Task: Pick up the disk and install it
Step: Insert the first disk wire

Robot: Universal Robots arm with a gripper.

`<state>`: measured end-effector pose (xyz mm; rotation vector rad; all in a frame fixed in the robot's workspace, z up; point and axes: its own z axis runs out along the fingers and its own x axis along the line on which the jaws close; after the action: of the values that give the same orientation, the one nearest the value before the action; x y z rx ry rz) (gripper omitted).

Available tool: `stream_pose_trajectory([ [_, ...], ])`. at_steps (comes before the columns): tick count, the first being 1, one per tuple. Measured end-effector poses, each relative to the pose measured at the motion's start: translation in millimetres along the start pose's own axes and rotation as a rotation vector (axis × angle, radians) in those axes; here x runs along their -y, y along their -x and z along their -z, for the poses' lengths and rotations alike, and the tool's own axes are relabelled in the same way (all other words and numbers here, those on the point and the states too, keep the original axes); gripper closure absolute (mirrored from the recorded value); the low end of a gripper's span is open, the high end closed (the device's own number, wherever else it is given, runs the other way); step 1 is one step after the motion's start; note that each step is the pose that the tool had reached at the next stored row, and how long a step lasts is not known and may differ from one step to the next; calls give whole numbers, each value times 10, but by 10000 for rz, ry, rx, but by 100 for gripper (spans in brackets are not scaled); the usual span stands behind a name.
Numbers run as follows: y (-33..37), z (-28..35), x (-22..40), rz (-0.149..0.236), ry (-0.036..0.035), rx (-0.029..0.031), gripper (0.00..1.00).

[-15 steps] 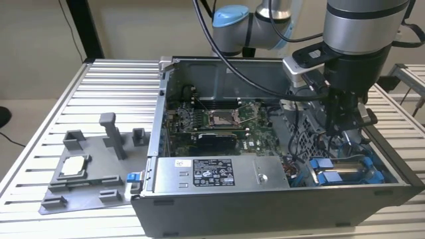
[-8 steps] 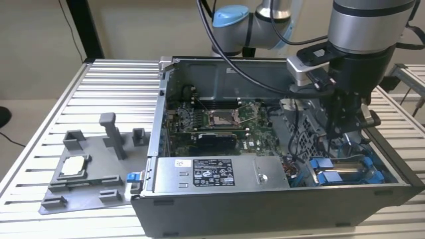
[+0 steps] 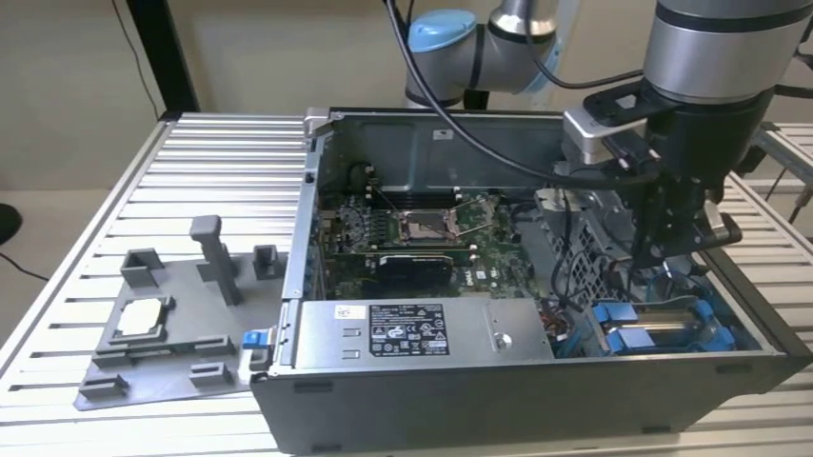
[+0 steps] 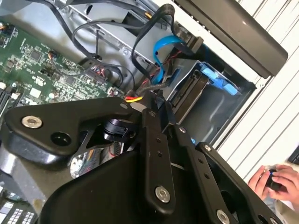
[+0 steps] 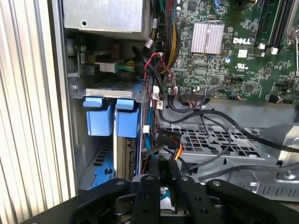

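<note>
Hovering inside the computer case [image 3: 508, 386], the gripper [image 3: 657, 259] has its jaws drawn close together, with nothing seen pinched. The disk [image 5: 113, 122], in its blue carrier, sits in the drive bay [image 5: 108, 87]. In the exterior view it lies just below the gripper, nearer the case front, apart from it.

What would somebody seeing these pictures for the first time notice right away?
The open computer case sits in the middle of the exterior view, its green motherboard bare. At the exterior view's right the arm's end effector reaches down into the case, close to the bright blue carriers. At the exterior view's left a grey fixture lies beside the case.
</note>
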<state>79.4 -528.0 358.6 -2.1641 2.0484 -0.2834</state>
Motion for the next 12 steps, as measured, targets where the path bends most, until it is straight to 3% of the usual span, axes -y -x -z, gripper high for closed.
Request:
stream_pose_trajectory([
  [4, -35, -15, 21, -22, 90, -2, 100],
  [12, -142, -50, 35, -46, 129, -5, 100],
])
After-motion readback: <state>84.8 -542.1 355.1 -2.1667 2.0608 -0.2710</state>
